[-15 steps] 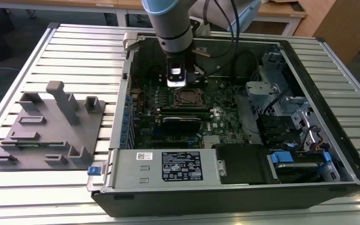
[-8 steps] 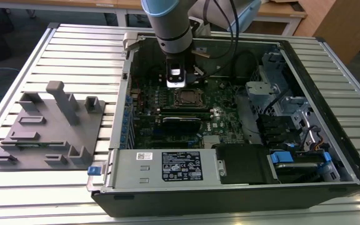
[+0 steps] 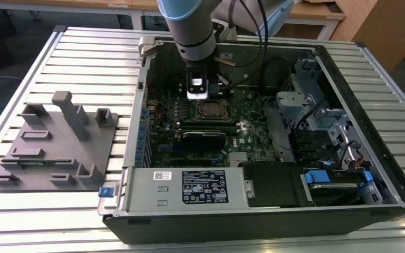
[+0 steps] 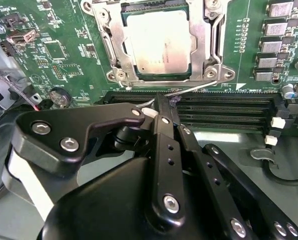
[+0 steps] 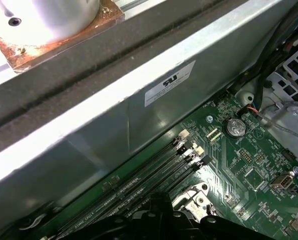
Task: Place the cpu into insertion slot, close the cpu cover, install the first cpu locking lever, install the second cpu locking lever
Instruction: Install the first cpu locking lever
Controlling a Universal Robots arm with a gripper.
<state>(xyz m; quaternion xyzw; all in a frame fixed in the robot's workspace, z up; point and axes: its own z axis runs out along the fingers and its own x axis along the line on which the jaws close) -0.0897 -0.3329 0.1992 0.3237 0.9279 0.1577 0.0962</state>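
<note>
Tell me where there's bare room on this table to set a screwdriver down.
Bare table lies beyond the grey rack, on the exterior view's left, and in a narrow strip beside the computer case on the exterior view's right. Inside the case it is crowded, with the gripper over the board.

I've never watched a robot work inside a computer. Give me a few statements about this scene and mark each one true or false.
1. The cpu sits in the insertion slot. True.
2. The cpu cover stands upright, open. False: it lies flat, framing the cpu.
3. The gripper hangs outside the computer case. False: it is inside the case, close to the insertion slot.
4. Long black memory slots run alongside the insertion slot. True.
</note>
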